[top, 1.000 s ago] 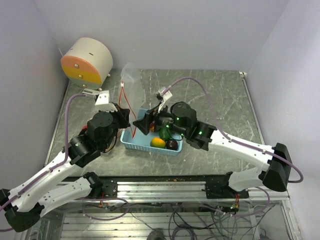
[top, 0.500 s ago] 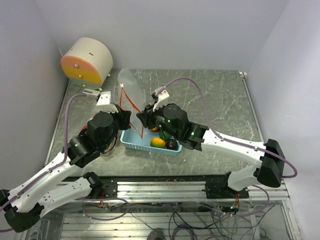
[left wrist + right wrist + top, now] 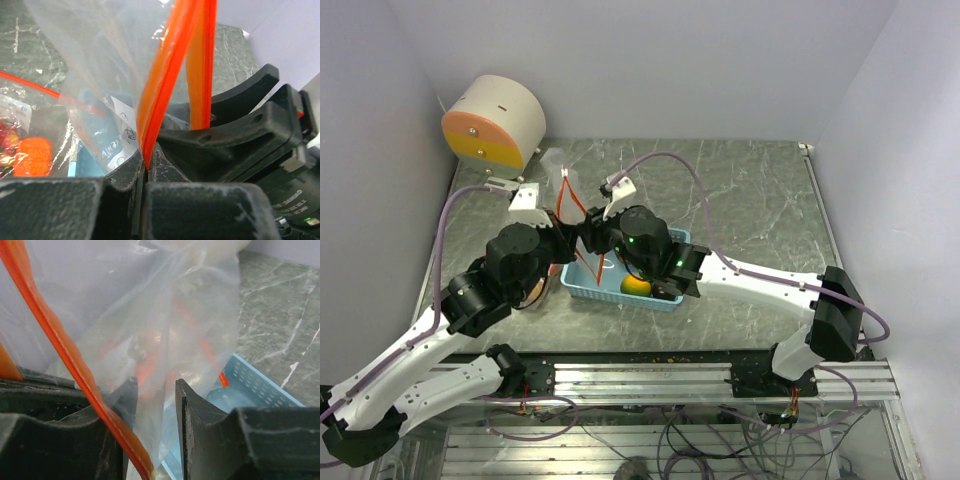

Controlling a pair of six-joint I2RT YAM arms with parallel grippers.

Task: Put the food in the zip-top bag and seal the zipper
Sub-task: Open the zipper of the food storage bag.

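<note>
Bag: a clear, thin zip-top bag (image 3: pixel 556 165) is held up over the left end of the blue basket (image 3: pixel 582 283) on the counter (image 3: pixel 760 200).
Food: an orange piece (image 3: pixel 635 285) and a dark purple piece (image 3: pixel 666 291) lie in the basket, outside the bag. The right arm hides any others. In the left wrist view, blurred orange and red shapes show through the film, and I cannot tell whether they are inside the bag.
Left claw (image 3: pixel 146 167): pressed together, pinching one orange zipper strip (image 3: pixel 165 90).
Right claw (image 3: pixel 156 405): fingers slightly apart with bag film hanging in the gap. The other strip crosses its left finger, and nothing looks clamped.
How the bag handles: probably very light, limp and slick, so the walls would fold shut on their own.
Where to hold the bag: the zipper strips, its only stiff part, one per claw, to keep the mouth wide.
How the food handles: likely light, hard and glossy, so prone to roll or squirt out. Grip across the widest part.
</note>
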